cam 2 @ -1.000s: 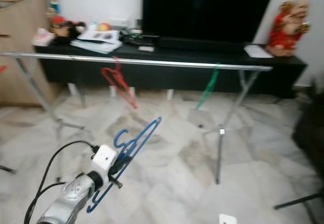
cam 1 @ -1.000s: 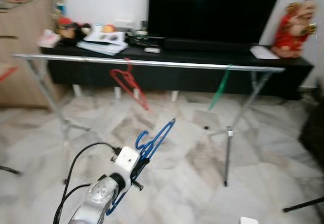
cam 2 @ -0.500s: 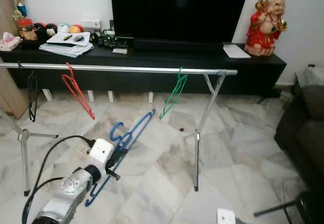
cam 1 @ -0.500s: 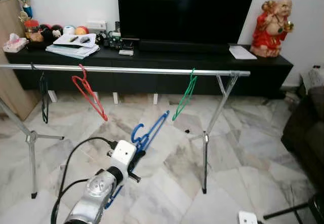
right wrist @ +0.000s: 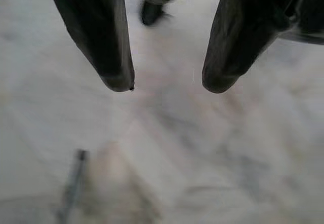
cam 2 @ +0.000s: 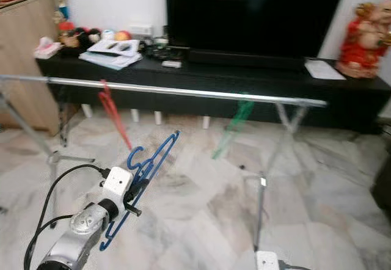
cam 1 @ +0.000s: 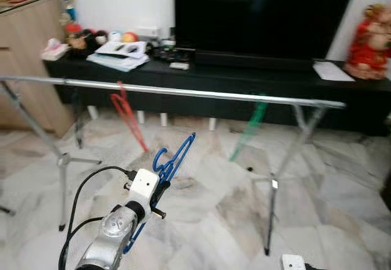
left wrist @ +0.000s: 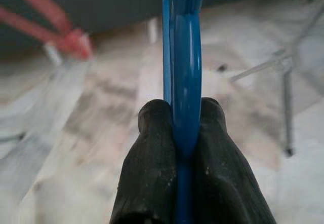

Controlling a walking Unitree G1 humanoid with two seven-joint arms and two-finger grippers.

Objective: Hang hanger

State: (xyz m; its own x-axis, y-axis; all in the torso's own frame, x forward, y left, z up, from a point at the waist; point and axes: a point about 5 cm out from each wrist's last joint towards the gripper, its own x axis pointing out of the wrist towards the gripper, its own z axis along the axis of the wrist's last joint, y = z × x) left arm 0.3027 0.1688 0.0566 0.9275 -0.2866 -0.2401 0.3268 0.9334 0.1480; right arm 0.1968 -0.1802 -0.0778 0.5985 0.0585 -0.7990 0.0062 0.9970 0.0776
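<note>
The blue hanger (cam 1: 173,161) sat in the lower left of the left eye view, clamped edge-on between the two black fingers (left wrist: 152,168) of the left gripper (left wrist: 182,127), which were pressed together on its plastic. The left arm (cam 1: 116,233) rose from the bottom edge of the frame and reached up and forward, its white wrist block tilted toward the rail, a black cable looping off beside it. The hanger slanted up to the right from the gripper, its hook curling at the upper right of the wrist block and its lower end trailing down beside the arm (glossy, narrow, bright blue). It hung in the air below the silver rail (cam 1: 183,91), apart from it. On that rail hung a red hanger (cam 1: 128,116) toward the left and a green hanger (cam 1: 249,129) toward the right, both blurred. The right gripper (right wrist: 167,87) pointed down at the marble floor (right wrist: 167,153), its fingers spread apart with nothing between them.
</note>
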